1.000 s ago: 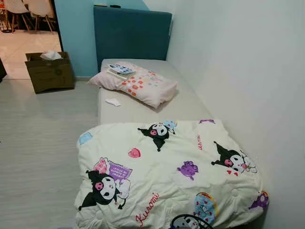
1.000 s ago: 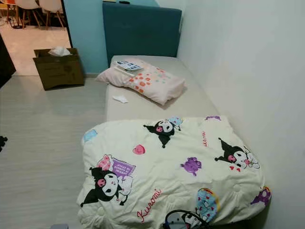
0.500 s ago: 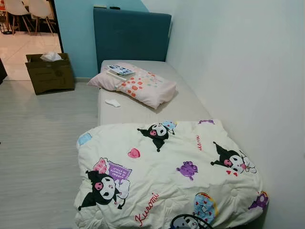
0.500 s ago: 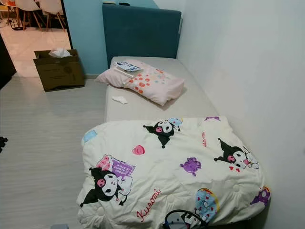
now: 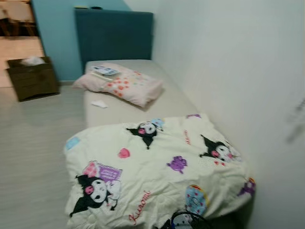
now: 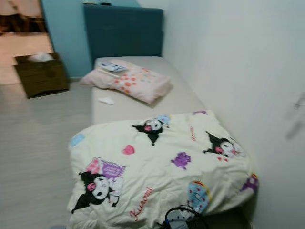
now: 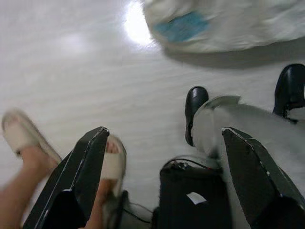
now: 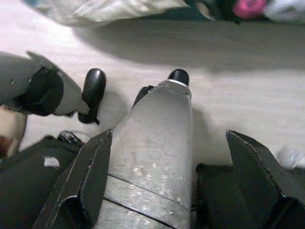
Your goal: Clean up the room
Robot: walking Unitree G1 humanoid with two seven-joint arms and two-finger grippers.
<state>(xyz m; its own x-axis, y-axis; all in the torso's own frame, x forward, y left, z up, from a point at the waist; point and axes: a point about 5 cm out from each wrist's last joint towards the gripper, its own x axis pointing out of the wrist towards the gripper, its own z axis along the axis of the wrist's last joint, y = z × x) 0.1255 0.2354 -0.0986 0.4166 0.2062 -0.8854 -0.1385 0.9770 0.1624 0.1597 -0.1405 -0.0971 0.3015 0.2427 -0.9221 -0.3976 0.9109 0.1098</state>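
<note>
- A brown cardboard box is sitting on the floor at the upper left of the head views, with something white and crumpled poking out of its top.
- A teal headboard is standing at the top centre, against the blue wall.
- A bare grey mattress is running from the headboard down through the middle of the frame, hard against the white wall on the right.
- A pink pillow with orange spots is lying at the head end; a book is resting on its upper left corner.
- A small white scrap is lying on the mattress near its left edge, just below the pillow.
- A cream cartoon-print blanket is bunched over the lower half of the bed, spilling toward the bottom edge.
- The head views are blurring slightly.
- Left gripper is hanging over the floor, fingers spread wide, gripping nothing; a person's sandalled foot is showing at the lower left of that wrist view, the blanket edge at the top.
- Right gripper is hanging low as well, fingers wide apart and carrying nothing, with the robot's silver leg between them.
</note>
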